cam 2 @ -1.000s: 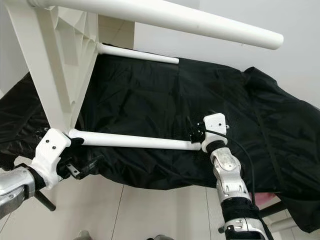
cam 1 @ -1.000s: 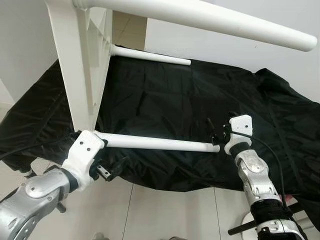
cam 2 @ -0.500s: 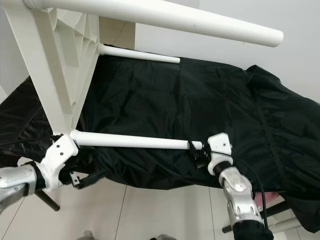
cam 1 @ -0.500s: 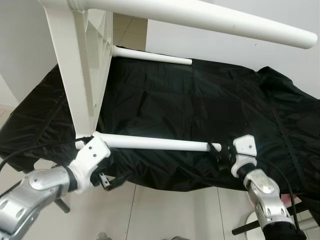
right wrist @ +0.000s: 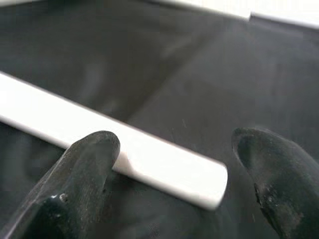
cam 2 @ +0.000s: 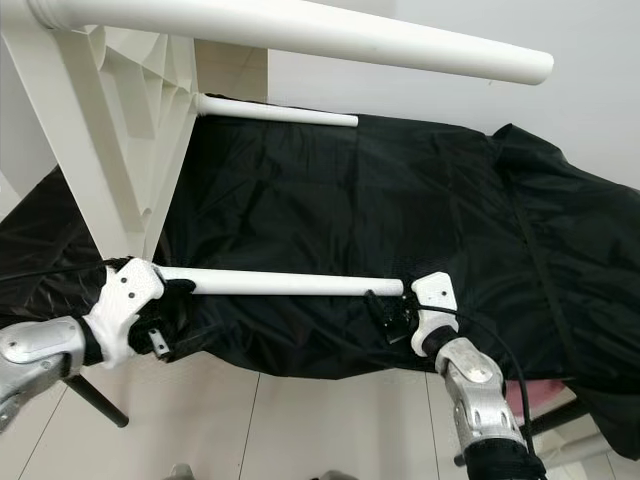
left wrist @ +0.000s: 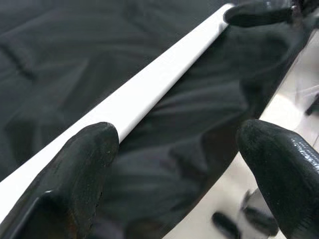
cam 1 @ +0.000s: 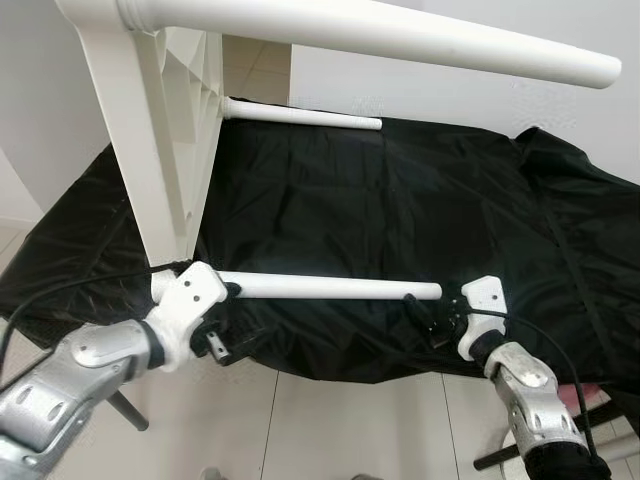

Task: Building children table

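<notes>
The white children's table [cam 1: 150,150] lies tipped on its side at upper left of the frame over a black cloth [cam 1: 400,210], with its lower leg [cam 1: 330,289] running across centre frame. The left gripper [cam 1: 222,340] sits at the leg's socket end and the right gripper [cam 1: 432,322] at its free tip, both with fingers spread wide and gripping nothing. To seat the leg well, centre each pair of fingers on the tube before closing, then keep the leg in line with its socket.

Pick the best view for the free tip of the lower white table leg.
Right wrist view: the lower leg's tip sits close-up between the open right end effector fingers. Eye views show the whole leg small; the left wrist view shows the tip far off.
</notes>
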Robot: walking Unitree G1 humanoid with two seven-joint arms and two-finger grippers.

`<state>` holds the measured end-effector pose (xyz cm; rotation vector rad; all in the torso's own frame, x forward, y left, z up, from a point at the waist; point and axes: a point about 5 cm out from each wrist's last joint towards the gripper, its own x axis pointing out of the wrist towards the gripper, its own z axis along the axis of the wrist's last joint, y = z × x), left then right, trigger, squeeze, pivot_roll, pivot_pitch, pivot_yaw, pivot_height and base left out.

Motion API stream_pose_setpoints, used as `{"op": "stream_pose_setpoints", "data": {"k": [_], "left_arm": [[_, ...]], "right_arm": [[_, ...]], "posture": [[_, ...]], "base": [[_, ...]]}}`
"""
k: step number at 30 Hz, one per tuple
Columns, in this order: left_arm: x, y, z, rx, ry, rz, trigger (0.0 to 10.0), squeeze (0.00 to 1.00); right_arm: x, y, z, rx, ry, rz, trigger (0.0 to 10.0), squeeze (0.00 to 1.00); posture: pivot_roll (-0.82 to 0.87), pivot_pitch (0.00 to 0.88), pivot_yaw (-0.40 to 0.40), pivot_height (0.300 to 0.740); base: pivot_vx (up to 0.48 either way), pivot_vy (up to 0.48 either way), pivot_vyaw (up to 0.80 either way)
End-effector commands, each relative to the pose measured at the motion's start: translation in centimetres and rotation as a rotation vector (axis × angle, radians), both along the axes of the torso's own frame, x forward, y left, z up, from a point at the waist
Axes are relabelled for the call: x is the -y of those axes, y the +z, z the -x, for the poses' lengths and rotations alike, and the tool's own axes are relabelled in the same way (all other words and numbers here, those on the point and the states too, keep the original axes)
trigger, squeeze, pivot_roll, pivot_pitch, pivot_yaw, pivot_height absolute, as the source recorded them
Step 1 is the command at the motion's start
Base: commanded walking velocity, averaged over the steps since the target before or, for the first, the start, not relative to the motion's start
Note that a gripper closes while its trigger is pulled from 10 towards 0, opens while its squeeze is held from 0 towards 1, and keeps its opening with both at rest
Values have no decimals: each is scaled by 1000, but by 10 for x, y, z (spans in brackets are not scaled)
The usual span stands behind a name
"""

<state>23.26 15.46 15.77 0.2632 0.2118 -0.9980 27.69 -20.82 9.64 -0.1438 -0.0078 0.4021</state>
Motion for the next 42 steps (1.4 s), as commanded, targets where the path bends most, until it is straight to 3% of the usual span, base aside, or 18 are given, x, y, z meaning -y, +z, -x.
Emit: {"op": "stream_pose_setpoints", "data": {"k": [1, 4, 12, 13, 15, 17, 18, 19, 22, 35, 42], "left_arm": [[4, 4, 7, -42, -148, 18, 10000, 0], [13, 8, 9, -57, -174, 89, 10000, 0], [21, 9, 6, -39, -182, 114, 10000, 0], [25, 9, 0, -20, -164, 120, 10000, 0], [27, 9, -8, 16, -133, 109, 10000, 0], [27, 8, -27, 57, -36, 114, 10000, 0], [27, 8, -27, 57, -36, 114, 10000, 0], [30, 9, -37, 59, 20, 151, 10000, 0], [34, 8, -41, 50, 45, 162, 10000, 0], [36, 0, -49, 14, 107, 172, 10000, 0], [33, -7, -52, -19, 147, 144, 10000, 0]], "right_arm": [[8, 0, 3, -14, -10, -7, 10000, 0], [15, 10, 5, -10, 17, -72, 10000, 0], [23, 20, -2, 10, 11, -118, 10000, 0], [24, 21, -9, 21, -8, -118, 10000, 0], [22, 21, -18, 26, -28, -103, 10000, 0], [10, 16, -32, 12, -48, -78, 10000, 0], [10, 16, -32, 12, -48, -78, 10000, 0], [-7, 8, -39, -23, -40, -62, 10000, 0], [-21, 1, -44, -77, -34, -44, 10000, 0], [-34, -15, -52, -230, -39, -29, 10000, 0], [-25, -26, -40, -312, 15, -45, 10000, 0]], "posture": [[-13, 16, -61, 740], [-13, 1, -62, 740], [-22, 0, -59, 740], [-24, 0, -57, 740], [-39, 0, -47, 740], [-44, 0, -49, 740], [-44, 0, -49, 740], [-43, 0, -52, 740], [-49, 6, -50, 740], [-55, 15, -64, 740], [-56, 19, -59, 740]], "base": [[0, 0, 0], [0, 0, 0], [0, 0, 0], [0, 0, 0], [0, 0, 0], [0, 0, 0], [0, 0, 0], [0, 0, 0], [0, 0, 0], [0, 0, 0], [0, 0, 0]]}}
